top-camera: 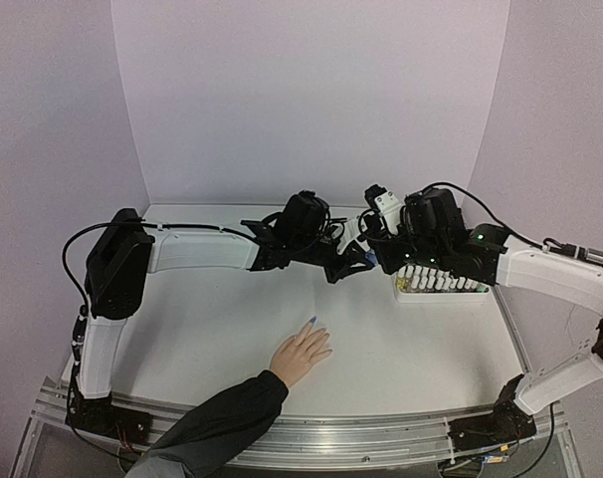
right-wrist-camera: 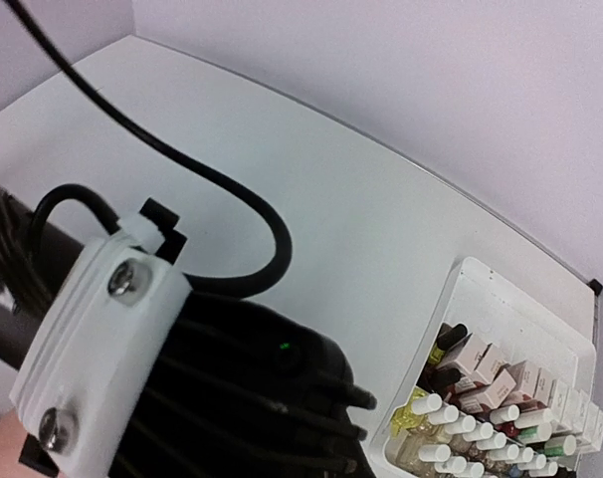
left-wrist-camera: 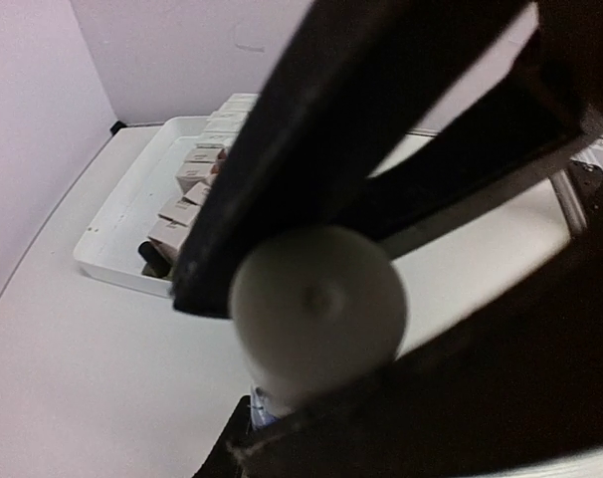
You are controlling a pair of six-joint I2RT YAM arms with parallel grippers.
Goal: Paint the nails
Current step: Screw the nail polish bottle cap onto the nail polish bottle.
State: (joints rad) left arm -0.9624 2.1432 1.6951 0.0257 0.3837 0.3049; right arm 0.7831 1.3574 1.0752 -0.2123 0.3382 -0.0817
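Hand: human hand (top-camera: 301,354), dark sleeve, flat on the white table (top-camera: 202,329) near its front edge.
Nails: the nails (top-camera: 311,320) are at the fingertips; one shows blue, the rest are too small to tell.
Left gripper (top-camera: 343,267): above mid-table, jaws clamped on a white-capped polish bottle (left-wrist-camera: 316,304).
Right gripper (top-camera: 373,249): tip meets the left's; jaws closed, contents unclear.
Tray (top-camera: 421,296): full of bottles, under the right arm.

Nails (top-camera: 312,321) too small to judge, white cap (left-wrist-camera: 317,317) blurred, sleeve (top-camera: 214,428) cut off below.

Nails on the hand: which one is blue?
The nail on the tip reaching farthest from the dark sleeve; the other nails look bare.
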